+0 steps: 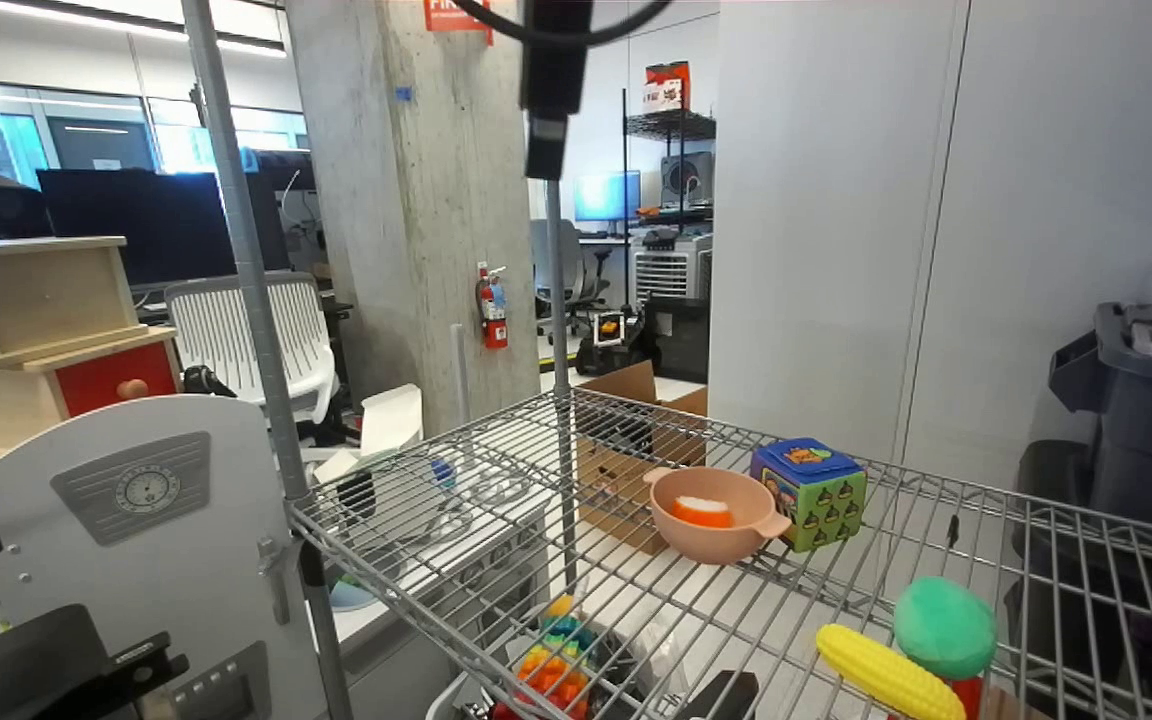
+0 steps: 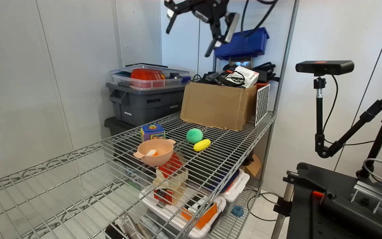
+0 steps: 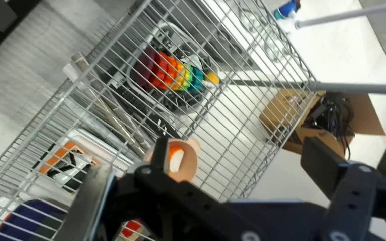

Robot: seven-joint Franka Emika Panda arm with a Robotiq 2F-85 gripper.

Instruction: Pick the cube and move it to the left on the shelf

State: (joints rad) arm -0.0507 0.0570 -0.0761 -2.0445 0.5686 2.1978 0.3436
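Spread wide across the lower half of the wrist view, nearest the lens, the claw [image 3: 236,151] is released, its fingers [image 3: 161,154] well apart and holding nothing; in an exterior view it hangs at the top of the frame, well above the wire shelf [image 2: 78,179]. The cube [image 1: 816,490] sits on that shelf, right of centre in an exterior view, just beside the bowl [image 1: 706,546]; whether they touch I cannot tell, and in the wrist view I cannot make the cube out. It looks like a padded toy block, so I would expect it light, a little soft and hard to break, though its faces may be slightly slick. Best hold would likely be from above, across two opposite sides and well down them, with neither finger catching the bowl. That bowl holds an orange-and-white piece [image 1: 702,513]. Toward the upper right of an exterior view, a carton [image 2: 211,106] is heaped with cables [image 2: 216,79] and a white box [image 2: 249,75]; left of it, a see-through tub [image 2: 123,79] on a grey bin [image 2: 138,105] carries something red [image 2: 148,76]. At the right of the wrist view, a cardboard box [image 3: 364,117] has dark cords [image 3: 333,110] inside.
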